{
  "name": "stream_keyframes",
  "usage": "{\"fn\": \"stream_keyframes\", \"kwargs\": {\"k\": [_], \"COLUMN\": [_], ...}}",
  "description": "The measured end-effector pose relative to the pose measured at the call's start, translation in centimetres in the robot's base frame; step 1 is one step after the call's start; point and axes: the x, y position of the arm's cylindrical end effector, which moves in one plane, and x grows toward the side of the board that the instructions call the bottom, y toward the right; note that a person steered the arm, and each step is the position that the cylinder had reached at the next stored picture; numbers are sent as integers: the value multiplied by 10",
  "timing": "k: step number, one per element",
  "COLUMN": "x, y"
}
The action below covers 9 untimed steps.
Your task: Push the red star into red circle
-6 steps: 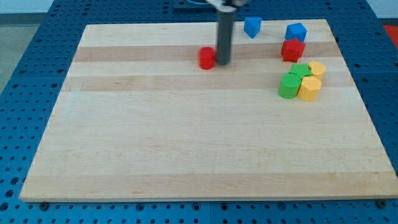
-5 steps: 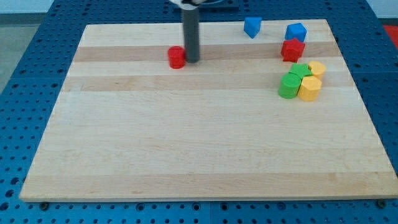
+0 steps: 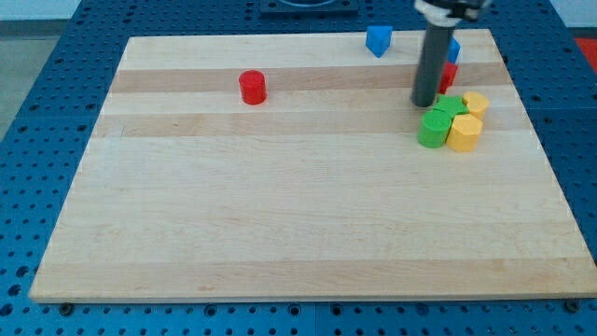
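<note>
The red circle block [image 3: 252, 87] stands alone on the wooden board [image 3: 298, 205], upper left of centre. The red star block [image 3: 449, 76] sits near the upper right and is mostly hidden behind my dark rod. My tip [image 3: 424, 103] rests on the board just left of and below the red star, directly above the green blocks. The rod reaches up out of the view's top.
A blue block [image 3: 378, 40] lies at the top edge, and another blue block [image 3: 453, 47] is partly hidden by the rod. Below the tip, a green cylinder [image 3: 432, 130], a second green block [image 3: 452, 105] and two yellow blocks [image 3: 465, 133] [image 3: 476, 103] cluster together.
The rod left the red circle, which ended a little further left, and swung far right to stand beside the red star. The other blocks have not moved.
</note>
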Motion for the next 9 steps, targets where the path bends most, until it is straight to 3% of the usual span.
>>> {"fn": "stream_keyframes", "kwargs": {"k": [2,3,5,9], "x": [-36,-67,-63,-62], "y": [76,48,-87,99]}}
